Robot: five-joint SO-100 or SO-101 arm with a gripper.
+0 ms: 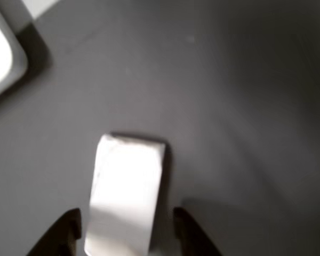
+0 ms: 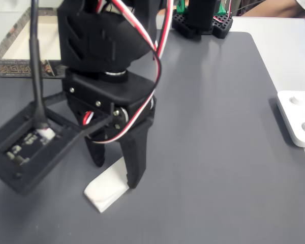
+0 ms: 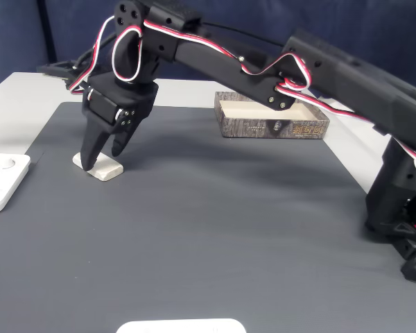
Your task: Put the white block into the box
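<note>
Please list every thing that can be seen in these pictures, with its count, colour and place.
small white oblong block: one, white, on the mat between the gripper fingers
cardboard box: one, beige inside with patterned brown outside, at the far edge of the mat
dark grey mat: one, covering the table
flat white plate with rounded corners: one, left edge of the mat in a fixed view
black robot arm: one, with red and white cables
gripper: one, black, open astride the block
</note>
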